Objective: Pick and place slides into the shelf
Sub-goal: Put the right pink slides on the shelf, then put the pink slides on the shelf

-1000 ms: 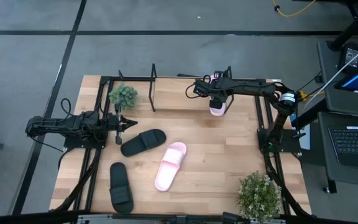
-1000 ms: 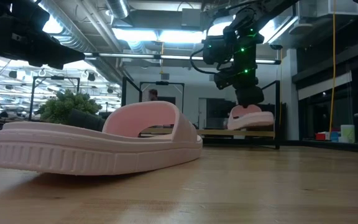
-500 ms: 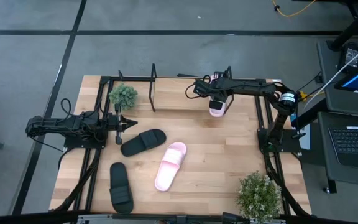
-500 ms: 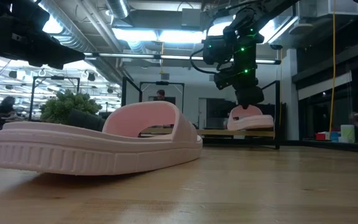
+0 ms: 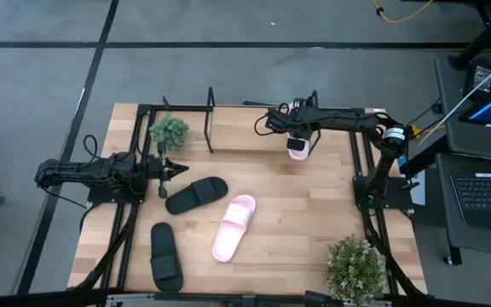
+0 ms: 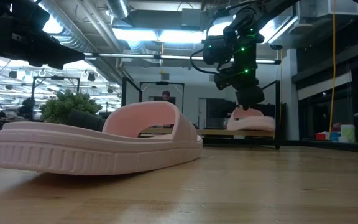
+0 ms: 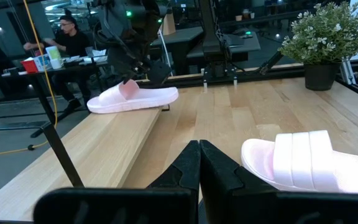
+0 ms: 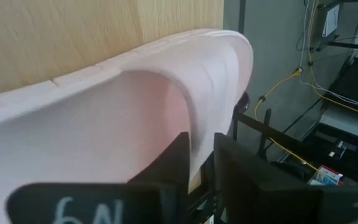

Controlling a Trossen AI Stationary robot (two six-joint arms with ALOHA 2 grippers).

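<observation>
My right gripper stands over the right end of the shelf at the table's far edge, letting go of a pale pink slide. This slide also shows in the low view and the left wrist view. A second pink slide lies sole-down mid-table. Two black slides lie on the table to its left. My left gripper waits shut at the table's left, just left of the nearer black slide, touching nothing. My right gripper is opening around the pink slide's wide strap, one finger under the strap and the other outside it. The fingers come from above, pointing down. The slide lies about level with its sole on the shelf's wooden board.
A small potted plant stands by the shelf's left end and a larger one at the table's near right corner. Black frame rails run along the table's left and right sides. People sit in the room beyond the table.
My right gripper has begun to let go of the pink slide. The slide now sits lower and flatter on the shelf board than a second ago. The left arm has kept still.
</observation>
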